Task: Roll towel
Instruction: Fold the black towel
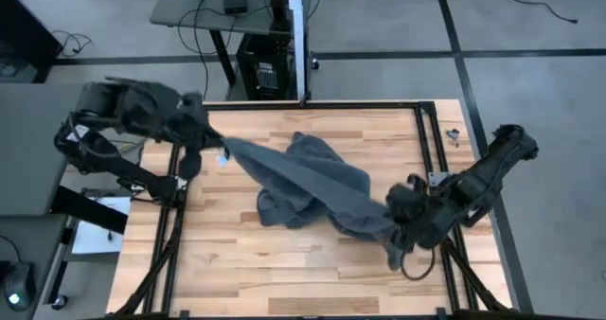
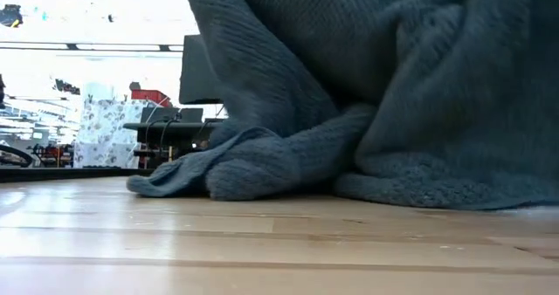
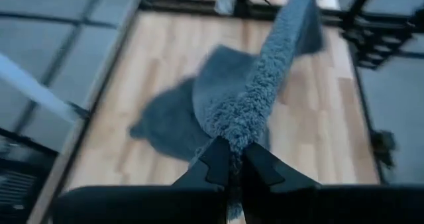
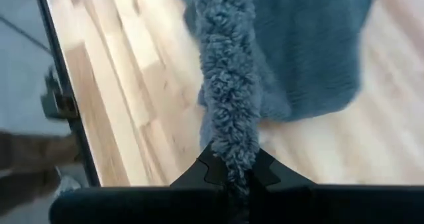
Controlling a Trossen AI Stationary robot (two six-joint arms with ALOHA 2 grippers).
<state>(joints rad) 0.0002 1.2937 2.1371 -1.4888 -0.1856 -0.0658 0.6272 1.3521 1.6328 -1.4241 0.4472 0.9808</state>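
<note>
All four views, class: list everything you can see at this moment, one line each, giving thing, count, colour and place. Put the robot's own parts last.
towel: one, dark grey, stretched between both grippers across the table's middle, its slack part bunched on the wood.
table: one, light wood with a black frame, under both arms.
desk: one, grey, beyond the table's far edge, with cables on it.
patterned box: one, white with a grey print, in the room behind, seen in the low view.
left gripper: one, dark, shut on the towel's edge near the table's left side.
right gripper: one, dark, shut on the towel's edge near the table's right side.
</note>
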